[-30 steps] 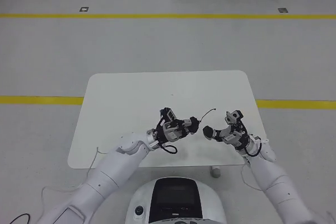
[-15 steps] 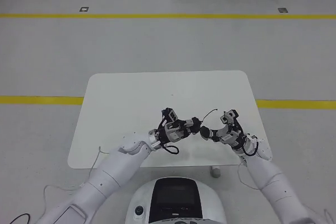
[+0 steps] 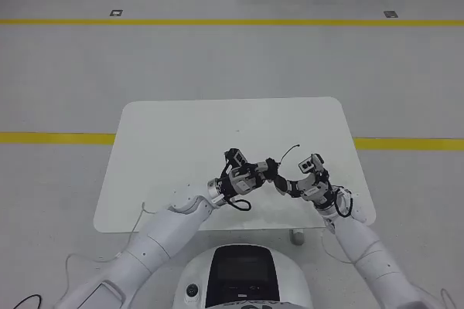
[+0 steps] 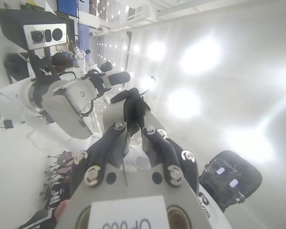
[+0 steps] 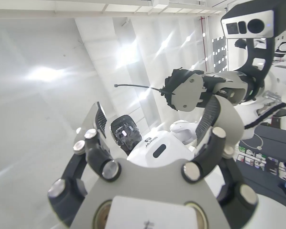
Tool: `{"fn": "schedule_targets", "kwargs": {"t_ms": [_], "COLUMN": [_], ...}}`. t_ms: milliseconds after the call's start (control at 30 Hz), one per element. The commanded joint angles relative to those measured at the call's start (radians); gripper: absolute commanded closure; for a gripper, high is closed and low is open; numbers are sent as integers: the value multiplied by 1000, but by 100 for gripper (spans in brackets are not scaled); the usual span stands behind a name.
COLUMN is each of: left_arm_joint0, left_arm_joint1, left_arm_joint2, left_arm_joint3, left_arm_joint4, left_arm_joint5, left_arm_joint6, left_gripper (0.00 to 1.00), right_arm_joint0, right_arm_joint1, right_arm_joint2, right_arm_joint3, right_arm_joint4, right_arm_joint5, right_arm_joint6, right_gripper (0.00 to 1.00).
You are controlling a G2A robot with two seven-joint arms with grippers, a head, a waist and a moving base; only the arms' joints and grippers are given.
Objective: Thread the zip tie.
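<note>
The zip tie [image 5: 133,86] is up in the air over the surface [image 3: 178,139], pinched tight in the left end effector [image 4: 133,97], its free end curving out past the fingers toward the far right. And here's the change: the right end effector [image 5: 155,110] has closed in over the last second, from apart to just beside the left one, and the left has edged toward it too. The right's fingers stand spread, holding nothing, with the left's pinch sitting just ahead of one pad. That looks like the catch for threading being set up; I see no closed loop yet. Both hang above the middle of the surface, slightly right of centre, with broad surface beyond and to the left. Between the two end effectors it's tight, so I'd expect only small moves.
</note>
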Motion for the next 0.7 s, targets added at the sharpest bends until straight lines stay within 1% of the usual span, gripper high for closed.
{"fn": "schedule_targets", "kwargs": {"t_ms": [0, 67, 100, 233, 367, 433, 500, 667], "left_arm_joint0": [-2, -5, -6, -6, -6, -6, -6, -6], "left_arm_joint1": [-3, -7, -8, -8, -8, -8, -8, -8], "left_arm_joint2": [3, 6, 7, 7, 7, 7, 7, 7], "left_arm_joint3": [9, 18, 22, 22, 22, 22, 22, 22], "left_arm_joint4": [-8, -16, -20, -20, -20, -20, -20, -20], "left_arm_joint5": [-4, -8, -8, -8, -8, -8, -8, -8], "left_arm_joint6": [-7, -12, -15, -15, -15, -15, -15, -15], "left_gripper": [100, 100, 100, 100, 100, 100, 100, 100], "right_arm_joint0": [0, 0, 0, 0, 1, 4, 7, 14], "right_arm_joint1": [-2, -4, -4, -6, -9, -10, -12, -17], "right_arm_joint2": [-2, -5, -6, -8, -13, -15, -18, -26], "right_arm_joint3": [0, -1, -1, 0, 0, 4, 9, 20], "right_arm_joint4": [10, 21, 23, 29, 32, 32, 31, 32], "right_arm_joint5": [3, 8, 9, 6, 6, 7, 7, 8], "right_arm_joint6": [0, 0, 0, 0, 0, 0, 0, 0], "right_gripper": [13, 22, 33, 52, 57, 58, 62, 64]}}
